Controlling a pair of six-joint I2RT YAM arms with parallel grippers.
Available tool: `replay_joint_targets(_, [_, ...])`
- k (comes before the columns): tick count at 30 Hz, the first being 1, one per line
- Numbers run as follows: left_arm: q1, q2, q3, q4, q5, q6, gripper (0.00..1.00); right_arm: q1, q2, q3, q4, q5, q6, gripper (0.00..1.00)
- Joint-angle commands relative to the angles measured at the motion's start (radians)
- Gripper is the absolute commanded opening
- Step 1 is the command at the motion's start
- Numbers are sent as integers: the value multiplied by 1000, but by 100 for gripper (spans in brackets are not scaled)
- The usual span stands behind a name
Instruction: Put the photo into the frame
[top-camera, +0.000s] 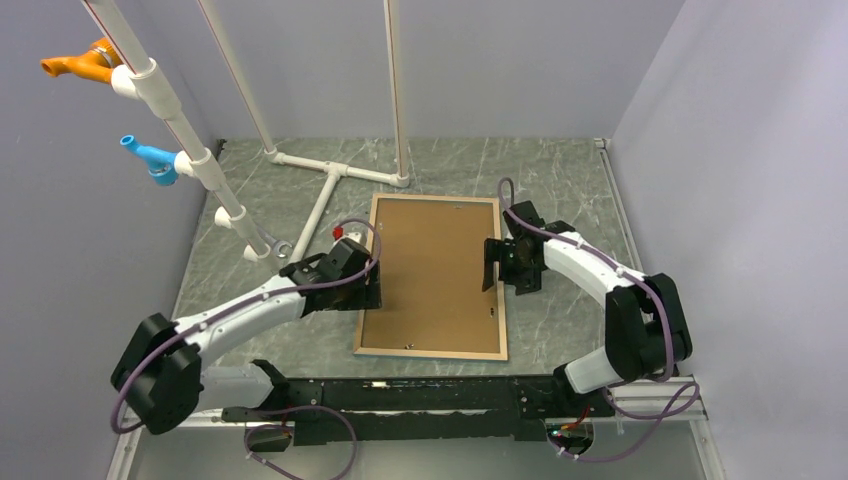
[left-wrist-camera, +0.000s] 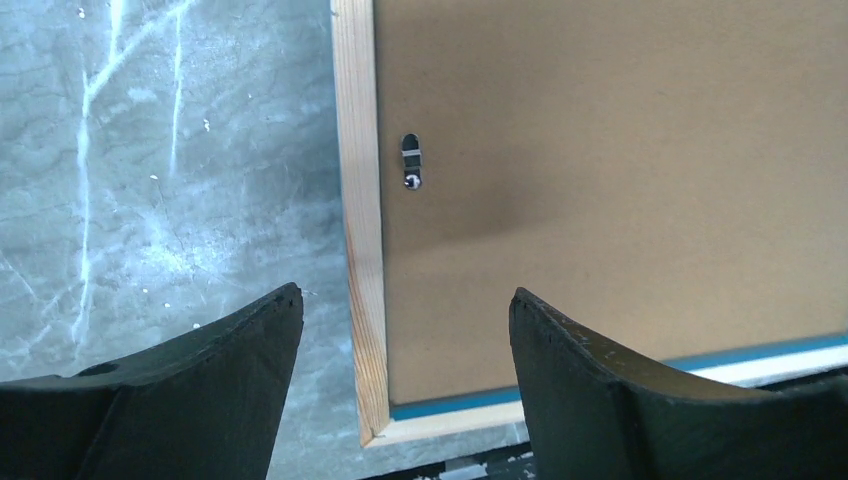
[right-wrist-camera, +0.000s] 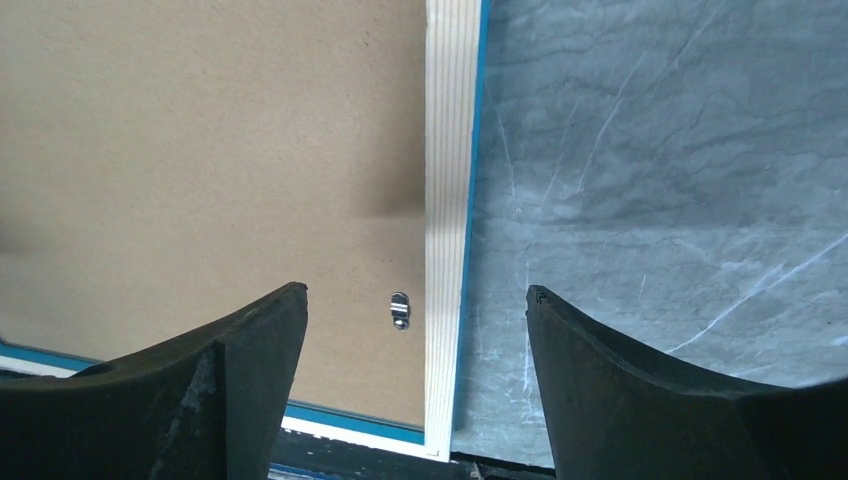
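Observation:
The frame (top-camera: 366, 272) lies flat mid-table, light wood face up, with a plain brown backing board (top-camera: 432, 270) filling it. The photo is hidden. My left gripper (top-camera: 372, 283) hovers open over the frame's left rail. In the left wrist view that rail (left-wrist-camera: 358, 150) runs up between the spread fingers of the gripper (left-wrist-camera: 405, 292), with nothing held and a small metal clip (left-wrist-camera: 411, 160) on the board. My right gripper (top-camera: 491, 264) is open over the right rail. The rail (right-wrist-camera: 447, 150) shows a blue edge and passes between the parted fingers of the gripper (right-wrist-camera: 417, 289).
A white pipe stand (top-camera: 330, 180) lies behind the frame, its poles rising to the upper left with orange (top-camera: 80, 62) and blue (top-camera: 150, 158) fittings. A black rail (top-camera: 400, 400) runs along the near edge. Grey walls close in both sides.

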Motion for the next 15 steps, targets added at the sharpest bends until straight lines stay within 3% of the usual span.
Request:
replay_joint_targets(1, [9, 79, 24, 17, 0, 48, 79, -2, 35, -36, 43, -40, 9, 82])
replay_joint_targets(8, [9, 151, -36, 121, 102, 40, 79, 65, 97, -20, 65, -46, 19, 83])
replay_joint_targets(15, [-11, 23, -152, 186, 186, -39, 78, 181, 140, 19, 68, -31, 67, 83])
